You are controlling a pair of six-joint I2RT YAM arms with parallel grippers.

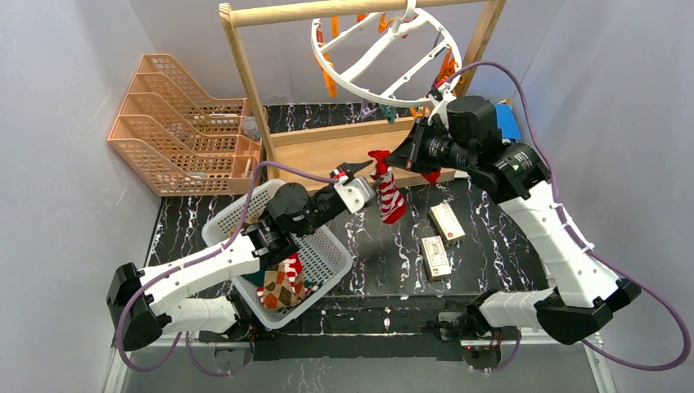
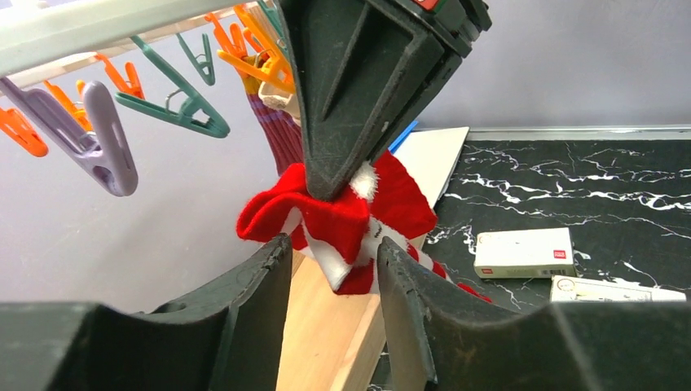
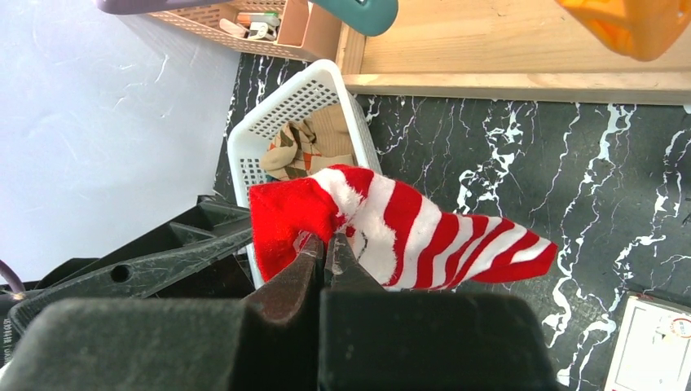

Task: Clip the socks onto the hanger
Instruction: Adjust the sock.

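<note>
Red-and-white striped sock (image 3: 407,228): cuff pinched in clamped right gripper (image 3: 324,243). Left gripper (image 2: 332,251): jaws parted astride sock; grip cannot be told.

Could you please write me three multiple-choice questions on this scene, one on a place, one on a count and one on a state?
1. Where does the argyle sock lie? A on the wooden rack; B in the white basket; C on the hanger.
2. How many small boxes lie on the table? A one; B two; C four.
3. What is the right hand doing? A open over the basket; B shut on a clip; C shut on the striped sock.
Answers: 1 B, it shows inside the basket's mesh walls; 2 B, two show in the top view; 3 C, it pinches the sock in mid-air.
</note>
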